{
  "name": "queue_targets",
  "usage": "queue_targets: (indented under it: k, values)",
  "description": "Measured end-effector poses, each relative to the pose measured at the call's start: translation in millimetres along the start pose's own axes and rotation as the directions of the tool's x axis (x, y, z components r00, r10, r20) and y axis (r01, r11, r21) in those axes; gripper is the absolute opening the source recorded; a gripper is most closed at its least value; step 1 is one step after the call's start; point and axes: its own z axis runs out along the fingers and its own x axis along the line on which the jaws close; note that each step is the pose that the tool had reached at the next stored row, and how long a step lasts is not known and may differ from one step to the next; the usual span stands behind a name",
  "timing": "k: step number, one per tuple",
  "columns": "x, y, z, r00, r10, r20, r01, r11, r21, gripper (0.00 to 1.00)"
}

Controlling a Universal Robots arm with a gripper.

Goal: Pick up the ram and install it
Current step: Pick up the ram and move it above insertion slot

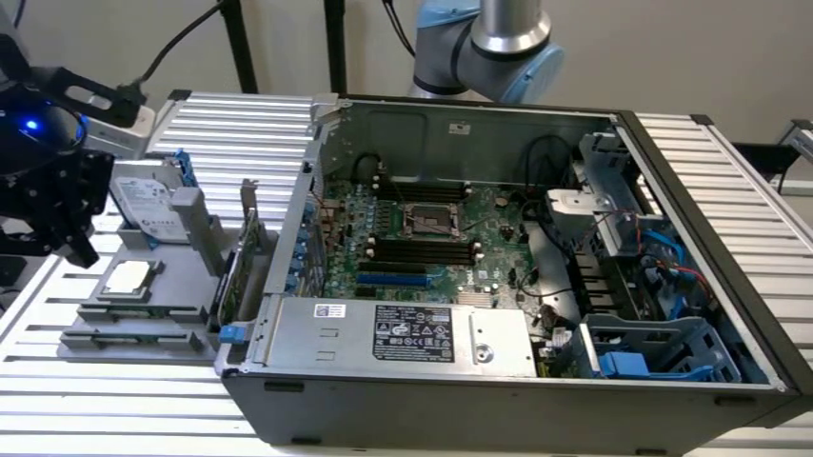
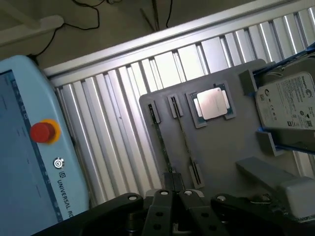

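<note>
Found the gripper [image 2: 173, 197] low over the tray [image 2: 221, 147]; it was shut, holding nothing. Saw the ram [image 2: 163, 147] standing on edge in its tray holder, one end at the gripper, near the CPU [image 2: 212, 104]. Judged the pickup not yet finished. Farther off, saw the black slots [image 1: 420, 249] in the case [image 1: 381, 405] without a green stick: install left to do.

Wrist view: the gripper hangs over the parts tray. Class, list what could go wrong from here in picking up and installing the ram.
1. The ram stands edge-on in the grey tray, a thin target; a misaligned gripper could strike its holders.
2. The processor lies close beside it and could get knocked.
3. The expansion card and the case wall stand between tray and memory slots, so a low carry might clip them.
</note>
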Motion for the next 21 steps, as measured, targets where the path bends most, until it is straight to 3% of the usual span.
queue_targets:
  k: [6,14,17,21]
  values:
    - [-0.1,-0.1,2.5,0.9942,-0.107,-0.0029,0.107,0.9942,0.0093,0.11]
    - [-0.2,-0.2,4.3,0.9766,-0.215,0.0127,0.214,0.976,0.0409,0.11]
    - [0.0,0.3,5.5,0.9708,-0.239,0.0252,0.237,0.9703,0.0483,0.11]
    - [1.7,1.4,8.2,0.9649,-0.256,0.0593,0.253,0.9662,0.0492,0.11]
